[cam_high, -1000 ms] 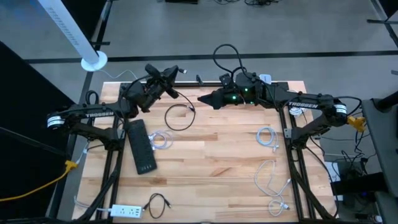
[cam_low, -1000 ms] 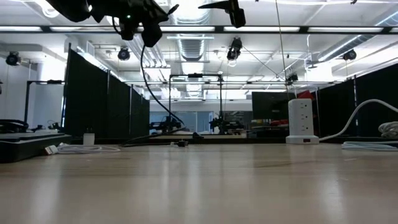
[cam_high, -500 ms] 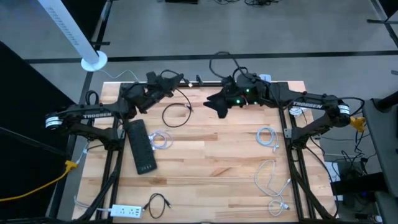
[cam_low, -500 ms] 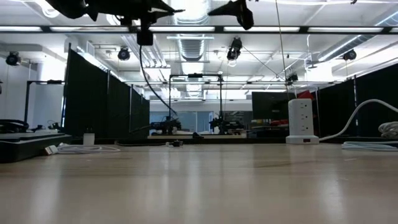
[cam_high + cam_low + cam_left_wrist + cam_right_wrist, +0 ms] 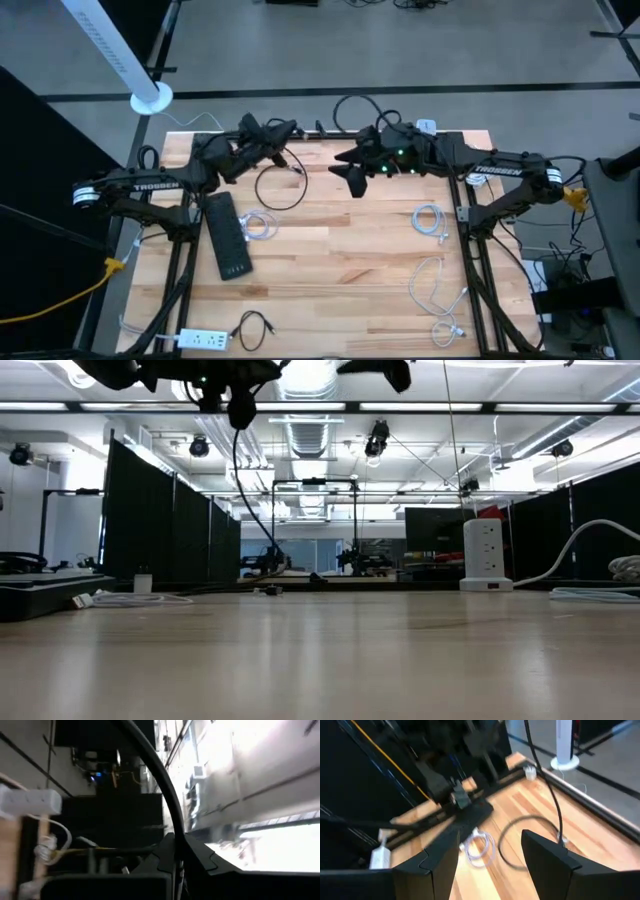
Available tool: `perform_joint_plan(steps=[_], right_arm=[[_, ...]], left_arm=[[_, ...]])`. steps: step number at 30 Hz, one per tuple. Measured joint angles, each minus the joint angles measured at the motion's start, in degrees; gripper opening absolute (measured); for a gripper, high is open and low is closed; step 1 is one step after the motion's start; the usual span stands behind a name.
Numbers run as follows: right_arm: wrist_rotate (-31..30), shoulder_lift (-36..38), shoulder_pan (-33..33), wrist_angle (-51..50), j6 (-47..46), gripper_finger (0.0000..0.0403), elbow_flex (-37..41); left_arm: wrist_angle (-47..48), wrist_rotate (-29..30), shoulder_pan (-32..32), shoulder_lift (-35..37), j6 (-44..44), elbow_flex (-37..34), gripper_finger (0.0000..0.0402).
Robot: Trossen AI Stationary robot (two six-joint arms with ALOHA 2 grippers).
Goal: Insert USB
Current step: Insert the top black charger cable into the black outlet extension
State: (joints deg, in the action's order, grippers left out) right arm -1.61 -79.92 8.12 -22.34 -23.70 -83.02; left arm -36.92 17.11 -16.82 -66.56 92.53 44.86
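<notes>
Above the far edge of the desk [image 5: 330,250], the left gripper [image 5: 285,128] is clamped on a black cable [image 5: 277,182], which hangs from it in a loop down to the wood, its loose plug end [image 5: 297,170] lying near the loop. The right gripper [image 5: 345,170] hovers close by, facing the left one, its fingers [image 5: 547,862] apart and holding nothing. A black power strip [image 5: 227,234] lies on the desk's left side, beside white coiled cables [image 5: 257,224]
</notes>
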Motion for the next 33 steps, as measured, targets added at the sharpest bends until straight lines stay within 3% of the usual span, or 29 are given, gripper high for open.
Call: perform_joint_plan(steps=[6, 18, 22, 27, 33], right_arm=[[-0.54, -0.02, 0.0, 0.64, 0.42, 0.0199, -3.93], [-3.02, -0.02, 0.02, 0.41, 1.05, 0.0199, -4.53], [-3.13, -0.04, 0.13, 0.6, 0.03, 0.0199, -4.53], [-2.99, -0.11, 0.13, 0.76, -6.18, 0.0199, -4.53], [0.77, -0.7, 0.04, 3.46, -10.27, 0.0199, -4.6]], left_arm=[[-0.56, 1.76, 0.02, 0.04, 2.51, 0.02, 0.0], [-0.62, 1.85, 0.17, -0.07, 1.58, 0.0, 0.0], [-1.95, -0.78, 0.16, -0.07, -5.47, 0.0, 0.0], [-9.33, -10.7, 0.27, -0.07, -20.58, 0.0, 0.0], [-12.86, -17.74, 0.37, -0.07, -31.06, 0.0, 0.0]])
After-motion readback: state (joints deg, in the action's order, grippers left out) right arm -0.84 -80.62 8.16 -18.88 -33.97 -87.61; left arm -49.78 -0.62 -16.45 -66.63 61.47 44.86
